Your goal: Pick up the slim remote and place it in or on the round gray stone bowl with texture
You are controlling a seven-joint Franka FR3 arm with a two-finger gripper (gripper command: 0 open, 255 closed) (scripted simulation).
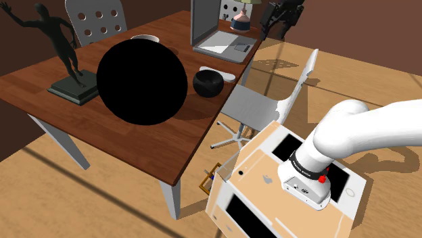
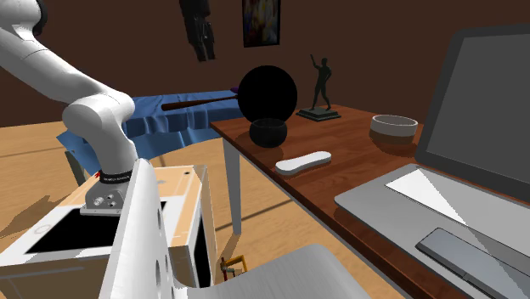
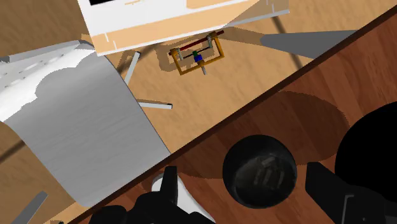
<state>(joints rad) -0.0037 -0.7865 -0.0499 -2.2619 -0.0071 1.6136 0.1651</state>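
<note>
Table [image 1: 135, 142] carries a dark bowl [image 1: 207, 82] near its edge. Claw [image 3: 243, 175] is spread and empty, high up and off to the robot's side of that bowl. Remote [image 1: 227, 75] lies flat at the bowl's 2 o'clock in the shoulder view, far below the fingers. Judged light, rigid and smooth; pinch across the narrow width at mid-length.
</note>
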